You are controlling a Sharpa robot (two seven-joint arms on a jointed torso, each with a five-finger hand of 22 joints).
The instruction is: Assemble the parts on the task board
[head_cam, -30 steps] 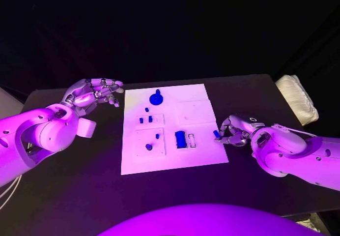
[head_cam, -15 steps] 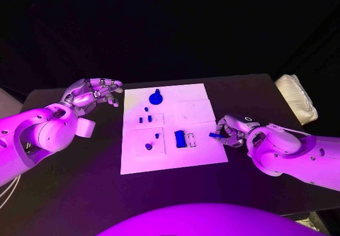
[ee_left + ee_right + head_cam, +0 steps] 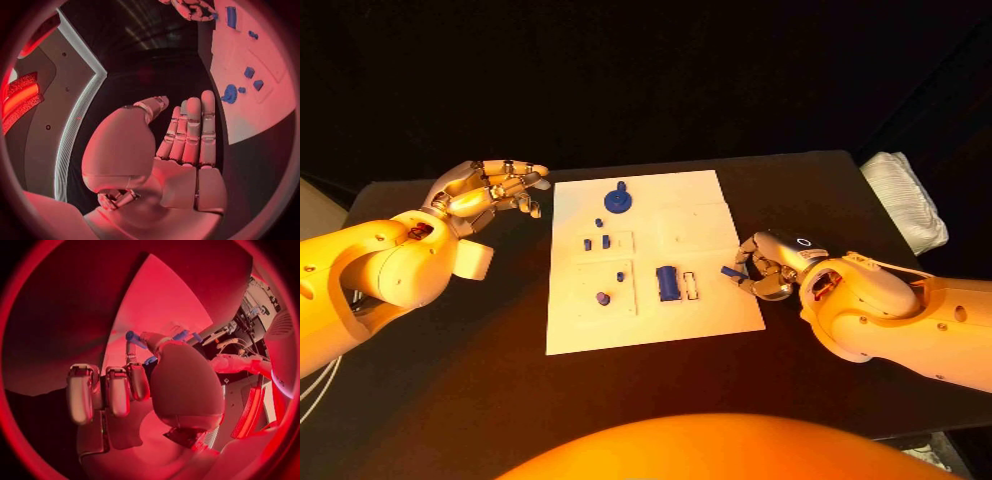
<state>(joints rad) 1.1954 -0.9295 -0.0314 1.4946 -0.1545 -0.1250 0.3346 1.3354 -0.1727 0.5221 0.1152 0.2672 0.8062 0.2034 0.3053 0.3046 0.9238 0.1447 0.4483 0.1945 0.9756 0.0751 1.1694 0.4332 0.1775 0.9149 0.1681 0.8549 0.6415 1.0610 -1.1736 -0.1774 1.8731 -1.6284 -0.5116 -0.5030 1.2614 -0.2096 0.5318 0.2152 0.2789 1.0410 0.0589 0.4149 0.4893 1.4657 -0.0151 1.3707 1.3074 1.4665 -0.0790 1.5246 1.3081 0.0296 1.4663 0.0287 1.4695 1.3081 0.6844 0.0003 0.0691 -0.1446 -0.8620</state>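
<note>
The white task board lies mid-table. On it sit a round blue part, several small blue parts such as one near the front, and a blue block beside an open slot. My right hand hovers at the board's right edge and pinches a small blue part; the right wrist view shows that blue part between the fingertips of the right hand. My left hand floats off the board's far left corner, holding nothing; the left hand's fingers are half curled.
A white padded object lies at the table's far right edge. The left wrist view shows the board with the round part and my right hand beyond it. Dark table surrounds the board.
My right hand has shifted slightly left, toward the board's right edge, still pinching the small blue part. The left hand has stayed where it was.
</note>
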